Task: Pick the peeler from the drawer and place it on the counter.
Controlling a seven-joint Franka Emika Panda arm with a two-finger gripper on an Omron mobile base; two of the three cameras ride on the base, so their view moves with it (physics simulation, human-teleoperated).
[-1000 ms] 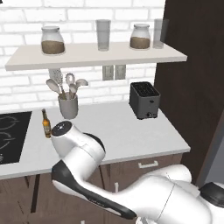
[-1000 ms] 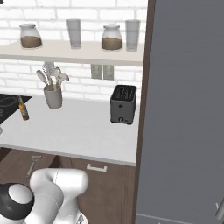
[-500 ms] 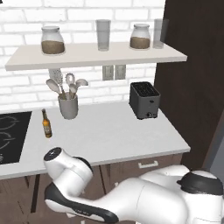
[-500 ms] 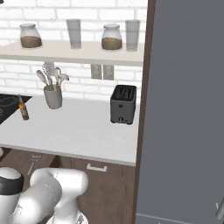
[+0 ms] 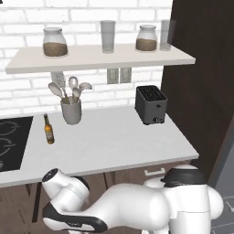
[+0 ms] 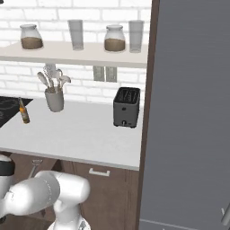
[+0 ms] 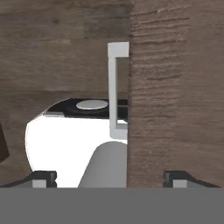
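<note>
In the hand view my gripper [image 7: 111, 179] is open, its two fingertips [image 7: 43, 178] far apart with nothing between them. It faces dark brown wooden cabinet fronts with a white bar handle [image 7: 113, 87] straight ahead. The counter [image 5: 114, 141] is the long pale worktop, which also appears in the right base view [image 6: 81, 134]. Just below its front edge a small grey forked utensil, apparently the peeler [image 6: 35, 167], lies against dark wood. My arm [image 5: 68, 201] is folded low, under the counter's level.
On the counter stand a black toaster [image 5: 151, 104], a grey pot of spoons and a whisk [image 5: 71, 107], and a brown bottle [image 5: 48, 130]. A hob [image 5: 11, 141] is at the left. A tall dark cabinet [image 6: 193, 112] closes the right side.
The arm has swung down and to the left, from in front of the counter to below its edge. The things on the counter have not moved.
</note>
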